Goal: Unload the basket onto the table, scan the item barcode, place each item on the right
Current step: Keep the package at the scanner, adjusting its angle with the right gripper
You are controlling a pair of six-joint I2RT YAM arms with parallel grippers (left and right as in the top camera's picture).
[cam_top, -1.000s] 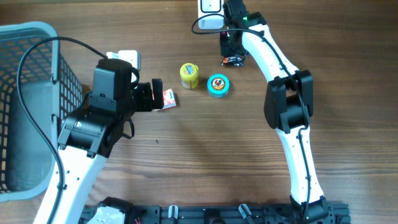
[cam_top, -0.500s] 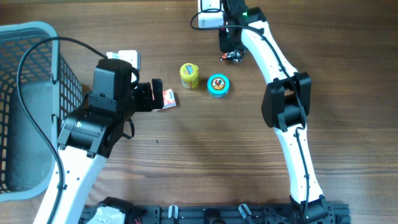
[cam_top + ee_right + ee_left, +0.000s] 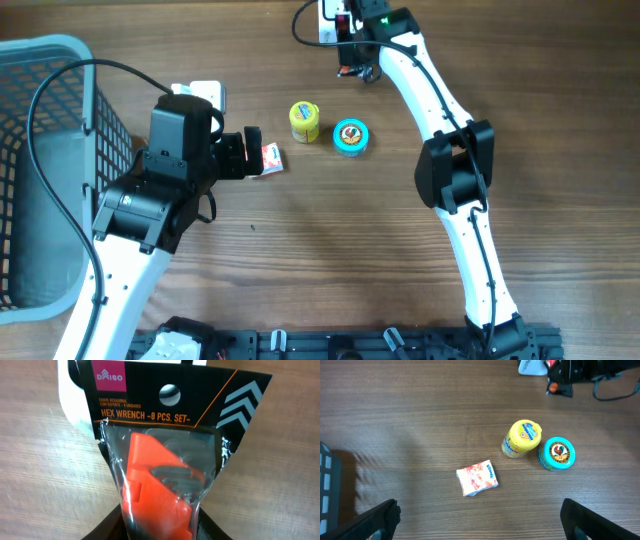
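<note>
My right gripper (image 3: 352, 58) is shut on a black hex wrench set pack (image 3: 165, 455) with an orange holder inside clear plastic. The pack (image 3: 349, 70) hangs close to the white barcode scanner (image 3: 334, 12) at the table's far edge. In the right wrist view the scanner (image 3: 75, 395) shows just behind the pack's top left corner. In the left wrist view the pack (image 3: 559, 388) appears at the top right. My left gripper (image 3: 480, 522) stands wide open over bare wood, near a small pink tissue packet (image 3: 477, 478), holding nothing.
A yellow jar (image 3: 304, 121) and a blue round tin (image 3: 351, 136) stand mid-table. The tissue packet (image 3: 271, 158) lies by my left gripper (image 3: 252, 152). A blue basket (image 3: 40, 60) fills the left side. A white box (image 3: 205, 92) sits behind the left arm.
My right gripper has carried the hex wrench pack away from the tin, toward the far edge and slightly left, closer to the scanner. The left arm has not moved.
</note>
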